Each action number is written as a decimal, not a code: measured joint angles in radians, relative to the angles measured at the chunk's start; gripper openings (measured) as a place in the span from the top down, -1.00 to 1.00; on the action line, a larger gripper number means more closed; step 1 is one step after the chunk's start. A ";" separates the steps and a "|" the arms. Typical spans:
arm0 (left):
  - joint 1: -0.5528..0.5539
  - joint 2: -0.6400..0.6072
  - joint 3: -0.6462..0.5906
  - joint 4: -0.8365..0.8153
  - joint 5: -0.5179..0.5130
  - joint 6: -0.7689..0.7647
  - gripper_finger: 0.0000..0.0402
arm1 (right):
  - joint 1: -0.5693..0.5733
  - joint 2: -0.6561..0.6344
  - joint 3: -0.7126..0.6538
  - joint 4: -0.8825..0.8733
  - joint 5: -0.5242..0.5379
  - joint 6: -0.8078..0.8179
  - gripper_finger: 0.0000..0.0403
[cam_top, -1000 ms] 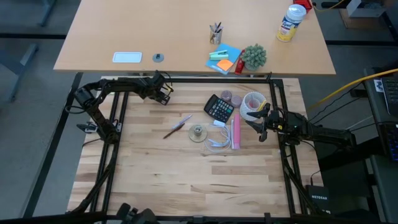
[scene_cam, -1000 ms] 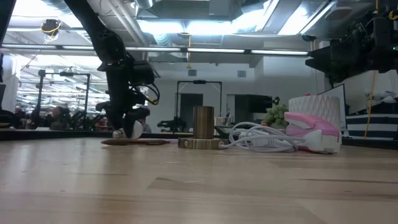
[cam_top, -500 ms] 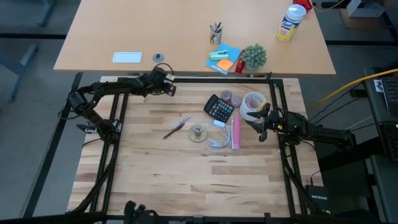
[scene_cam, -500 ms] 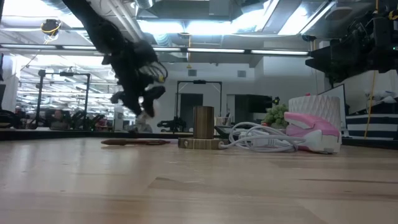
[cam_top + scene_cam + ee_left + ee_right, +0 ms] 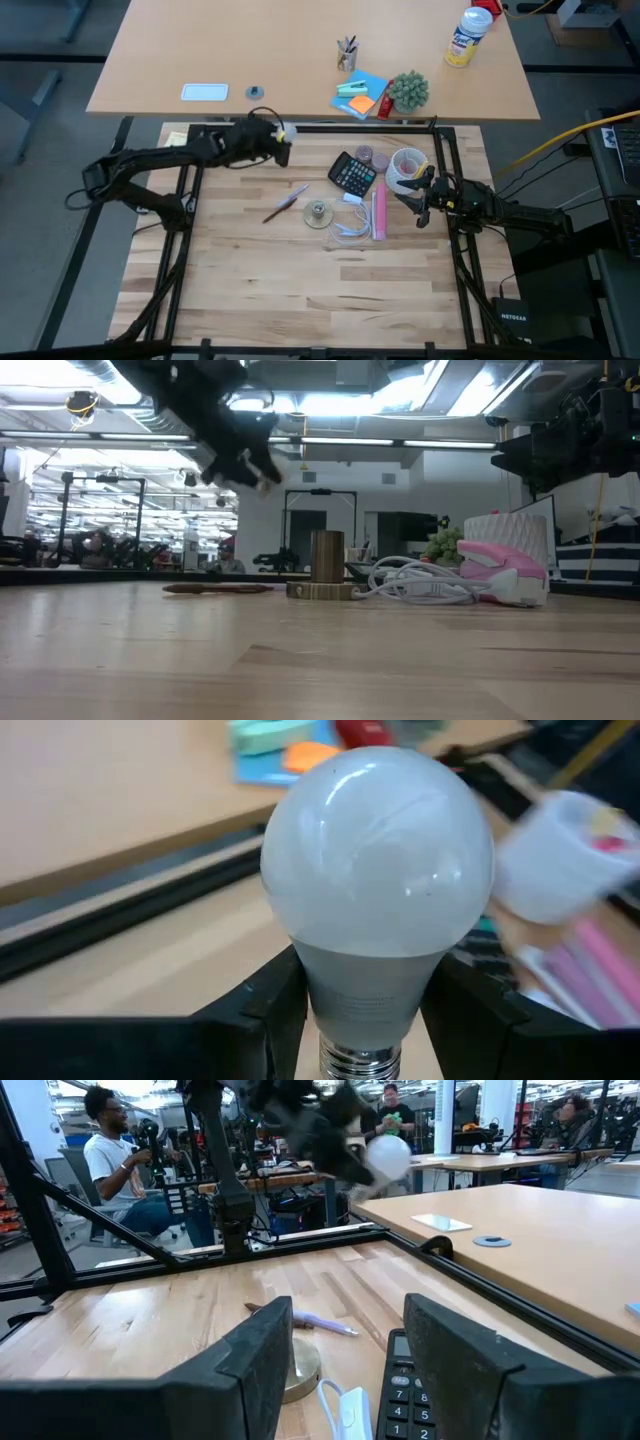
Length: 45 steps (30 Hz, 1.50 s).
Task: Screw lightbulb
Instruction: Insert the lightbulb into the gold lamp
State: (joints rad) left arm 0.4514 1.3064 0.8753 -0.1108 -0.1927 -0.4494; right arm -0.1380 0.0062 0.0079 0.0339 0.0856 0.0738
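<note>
Left gripper (image 5: 278,146) clamped on the lightbulb (image 5: 377,870) — held in the air near the table's far edge. Right gripper (image 5: 420,198) idle beside the calculator (image 5: 353,175), fingers apart, empty.

We see a robotics lab or workshop: a black frame (image 5: 300,128) around a wooden table (image 5: 300,270), rows of workbenches (image 5: 500,1165) under strip lights (image 5: 330,402), more rigs behind, and people (image 5: 115,1160) seated among the equipment.
</note>
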 joint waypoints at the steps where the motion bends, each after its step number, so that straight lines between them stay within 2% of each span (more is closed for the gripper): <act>1: -0.029 -0.011 0.000 0.000 -0.004 -0.003 0.20 | 0.000 0.000 0.000 0.000 0.000 0.000 0.02; 8: -0.241 -0.037 0.000 0.035 -0.130 -0.094 0.19 | 0.000 0.000 0.000 0.001 0.000 0.000 0.02; 11: -0.339 -0.034 0.000 0.056 -0.213 -0.128 0.19 | 0.000 0.000 0.000 0.001 0.000 0.000 0.02; 20: -0.652 -0.015 0.000 0.057 -0.612 -0.279 0.19 | 0.000 0.000 0.000 0.008 0.000 0.000 0.02; 26: -0.806 0.066 0.001 0.077 -0.864 -0.386 0.19 | 0.000 0.000 0.000 0.010 0.013 0.000 0.02; 30: -0.854 0.150 0.001 0.109 -0.978 -0.473 0.19 | 0.000 0.000 0.000 0.009 0.001 0.000 0.02; 36: -0.867 0.290 0.001 0.221 -1.023 -0.530 0.19 | 0.000 0.000 0.000 0.016 0.007 0.000 0.02; 40: -0.858 0.388 0.001 0.387 -1.047 -0.474 0.19 | 0.000 0.000 0.000 0.017 0.010 0.028 0.02; 45: -0.835 0.473 0.001 0.579 -1.049 -0.333 0.19 | 0.000 0.000 0.000 0.018 0.001 0.085 0.02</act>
State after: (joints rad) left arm -0.3831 1.7791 0.8761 0.4678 -1.2418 -0.7825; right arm -0.1379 0.0063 0.0079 0.0519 0.0866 0.1584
